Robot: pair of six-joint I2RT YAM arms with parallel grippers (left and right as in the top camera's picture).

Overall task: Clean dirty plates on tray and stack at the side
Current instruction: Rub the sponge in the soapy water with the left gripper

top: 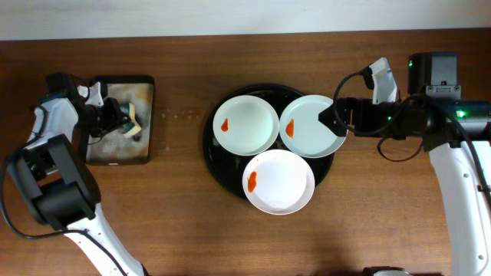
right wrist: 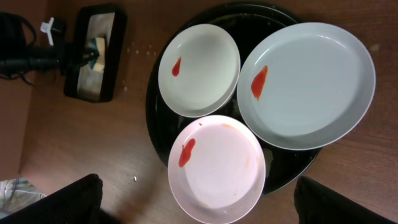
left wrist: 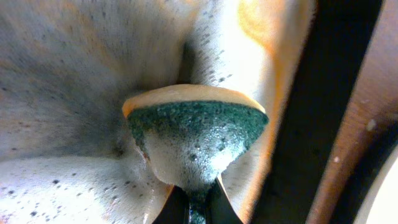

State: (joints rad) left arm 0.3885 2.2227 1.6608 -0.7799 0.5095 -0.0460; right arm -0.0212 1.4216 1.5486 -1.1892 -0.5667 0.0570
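Green-faced sponge (left wrist: 198, 124), foamy and wet, is pinched tight in the left gripper (left wrist: 198, 208) over the sponge tray (top: 115, 153). Right gripper (top: 337, 121) stands wide and holds nothing, at the outer rim of the right white plate (top: 313, 126); it hovers well above and does not touch.

3 plates crowd the black tray (top: 209, 146), each with 1 orange-red smear:
- mint plate (top: 245, 124) at the far left
- front white plate (top: 279, 181) overhanging the rim

Risks, as I judge:
- the narrow pinch may let the sponge twist or slip when scrubbing
- pressure on the overhanging plate may tip it
- foam may drip on the table (top: 176, 230) on the way over

The plates lie well apart from the left gripper, to its right.
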